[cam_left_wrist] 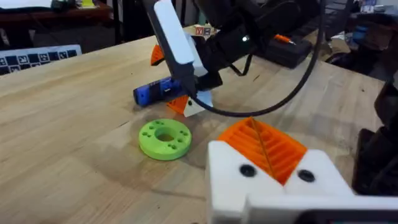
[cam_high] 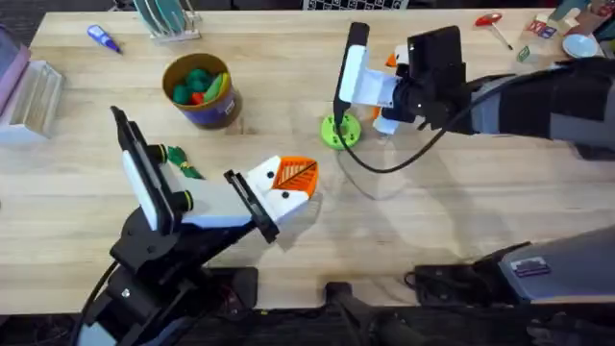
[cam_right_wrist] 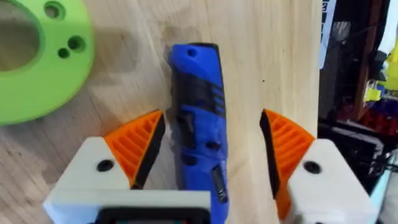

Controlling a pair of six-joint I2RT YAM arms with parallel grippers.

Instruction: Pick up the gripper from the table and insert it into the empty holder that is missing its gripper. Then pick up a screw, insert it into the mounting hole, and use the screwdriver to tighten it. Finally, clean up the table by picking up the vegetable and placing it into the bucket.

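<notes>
Bright blue pen-shaped powered screwdriver [cam_right_wrist: 198, 124]; round bright-green plastic disc [cam_left_wrist: 165, 138]; orange ribbed pads [cam_right_wrist: 138, 144] on white blocks; yellow-gold bucket [cam_high: 202, 91], purplish lower band.

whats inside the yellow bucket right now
The bucket holds toy produce: green pieces, one orange-red piece, and a yellow-green one against its right rim. Whatever lies beneath them, including the bucket's floor, is covered. The dark-green vegetable lies outside on the table.
</notes>
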